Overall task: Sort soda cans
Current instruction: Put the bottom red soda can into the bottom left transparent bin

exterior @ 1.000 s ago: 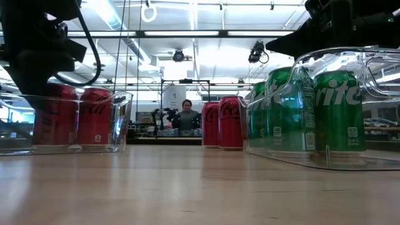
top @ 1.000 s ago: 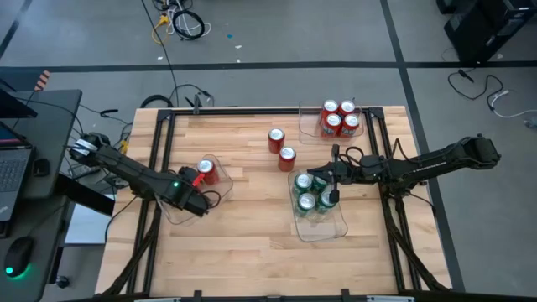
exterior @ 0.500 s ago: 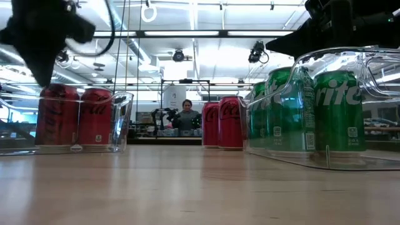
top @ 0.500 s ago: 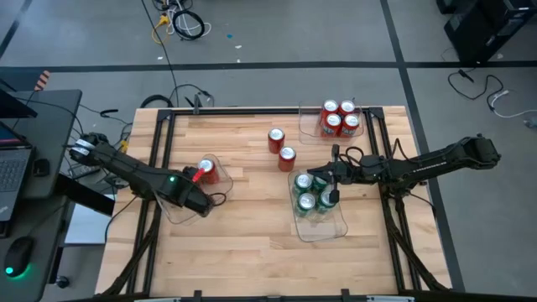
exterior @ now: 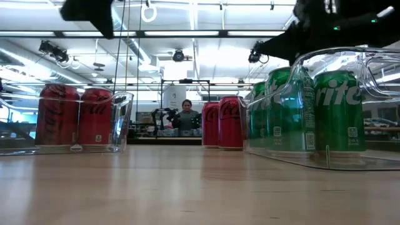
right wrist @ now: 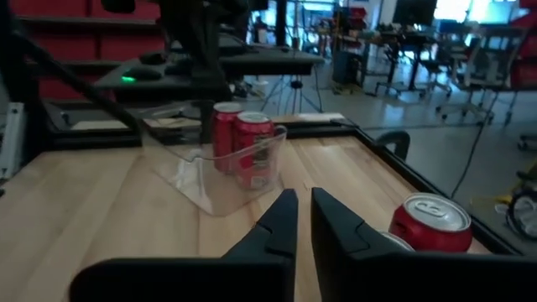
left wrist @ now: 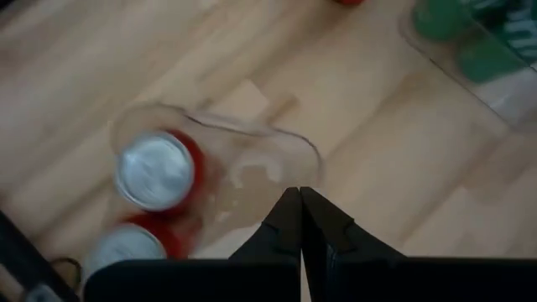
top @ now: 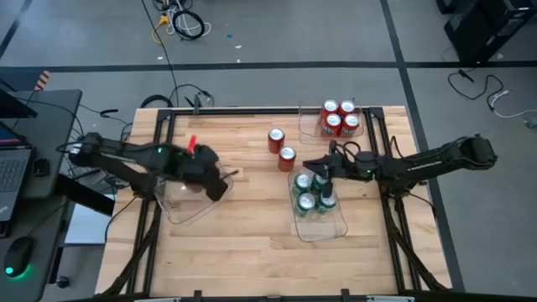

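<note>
- The left gripper sits above the clear bin on the left, at that bin's right end in the high view. Its fingers are pressed together with no gap and hold nothing.
- That bin holds 2 red soda cans, standing upright side by side; the arm covers them in the high view, while the low view shows them behind the bin's clear wall.
- 2 loose red cans stand upright on the bare wood near the middle of the table, just beside each other and apart from every bin. In the low view they appear as a pair beyond the near bins.
- The right gripper is at the far end of the clear bin right of centre, over the green cans. Its fingers are nearly closed, with a narrow gap between them, and grip nothing.
- That bin holds 4 green soda cans, upright and packed together in the half nearer the gripper; the low view shows them close up.
- A third clear bin at the far right corner holds 4 red cans, upright in a tight square.
- A person sits in the room beyond the table.
</note>
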### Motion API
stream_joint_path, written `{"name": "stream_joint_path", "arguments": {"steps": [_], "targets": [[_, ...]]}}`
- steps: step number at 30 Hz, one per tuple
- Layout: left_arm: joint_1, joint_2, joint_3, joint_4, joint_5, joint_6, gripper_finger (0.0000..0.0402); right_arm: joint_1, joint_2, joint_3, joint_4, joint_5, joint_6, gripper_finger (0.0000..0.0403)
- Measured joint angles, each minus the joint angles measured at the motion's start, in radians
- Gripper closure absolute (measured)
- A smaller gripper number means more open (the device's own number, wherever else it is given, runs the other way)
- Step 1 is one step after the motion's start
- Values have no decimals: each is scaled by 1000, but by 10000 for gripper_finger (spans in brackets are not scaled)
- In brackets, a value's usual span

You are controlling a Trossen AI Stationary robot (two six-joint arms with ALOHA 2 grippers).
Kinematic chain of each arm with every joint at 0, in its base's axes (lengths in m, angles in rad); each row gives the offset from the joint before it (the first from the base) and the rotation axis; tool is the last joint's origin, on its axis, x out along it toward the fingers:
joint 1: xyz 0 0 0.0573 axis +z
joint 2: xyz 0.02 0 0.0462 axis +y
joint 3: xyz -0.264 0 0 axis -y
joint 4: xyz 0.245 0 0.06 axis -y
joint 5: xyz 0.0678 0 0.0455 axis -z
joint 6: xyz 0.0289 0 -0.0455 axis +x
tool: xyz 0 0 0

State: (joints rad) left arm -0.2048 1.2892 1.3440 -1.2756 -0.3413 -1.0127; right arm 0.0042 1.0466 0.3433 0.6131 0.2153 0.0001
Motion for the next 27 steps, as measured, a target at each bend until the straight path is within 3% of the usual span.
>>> {"name": "stream_joint_path", "arguments": {"steps": [4,9,18,24,27], "targets": [[101,1,1,-1,14,152,401,-18,120,74,-2,1,9,358],[185,0,1,2,-50,325,401,-38,265,207,-83,65,8,311],[225,-69,-35,168,-85,541,401,-59,426,434,-430,271,40,172],[225,-191,-157,310,-110,602,401,-90,441,507,-582,273,103,87],[223,-268,-251,401,-109,616,401,-119,442,507,-621,204,141,64]]}}
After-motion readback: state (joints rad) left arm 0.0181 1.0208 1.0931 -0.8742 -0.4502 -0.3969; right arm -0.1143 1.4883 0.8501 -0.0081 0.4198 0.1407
